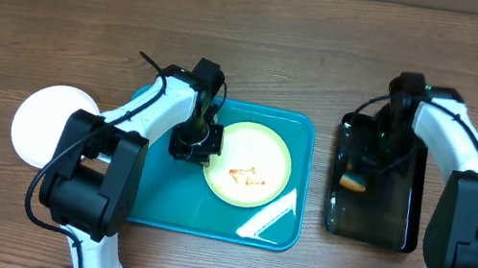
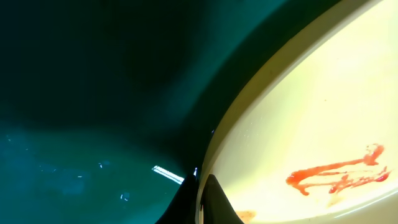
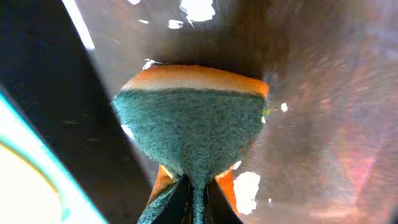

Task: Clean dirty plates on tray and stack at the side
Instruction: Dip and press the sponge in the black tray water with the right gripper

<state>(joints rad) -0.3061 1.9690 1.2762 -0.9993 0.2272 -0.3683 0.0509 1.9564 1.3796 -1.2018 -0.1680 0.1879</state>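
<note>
Overhead view first: the left gripper [image 1: 194, 143] is down on the teal tray [image 1: 149, 209], right at the near-side rim of the light green plate [image 1: 266, 148]. The plate sits on the tray, spreading away from the gripper toward the other arm. It's got an orange-brown sauce smear [image 1: 247, 174] near the middle, so a bit further in from where the fingers are. The left wrist cam shows it way better. The two dark fingertips are almost together, one outside the rim and one just over the inner side, with the plate's pale edge running up between them, so it looks clamped on that rim. I can't tell if the plate is lifted at all or flat on the tray. Out on the other side of the left gripper, well off the tray on the bare wooden table [image 1: 263, 50], is a white plate [image 1: 41, 125], which looks clean from up here. A white streak of reflected light shows on the tray past the green plate, near the tray's front corner. The right gripper [image 1: 360, 177] is over the black tray [image 1: 395, 228]. In its wrist cam the fingers are pinched tight on a sponge [image 3: 193, 124], green scrubby face toward the camera and orange foam at the far edge. The sponge sticks straight out ahead of the fingers, over the glossy black tray floor.
</note>
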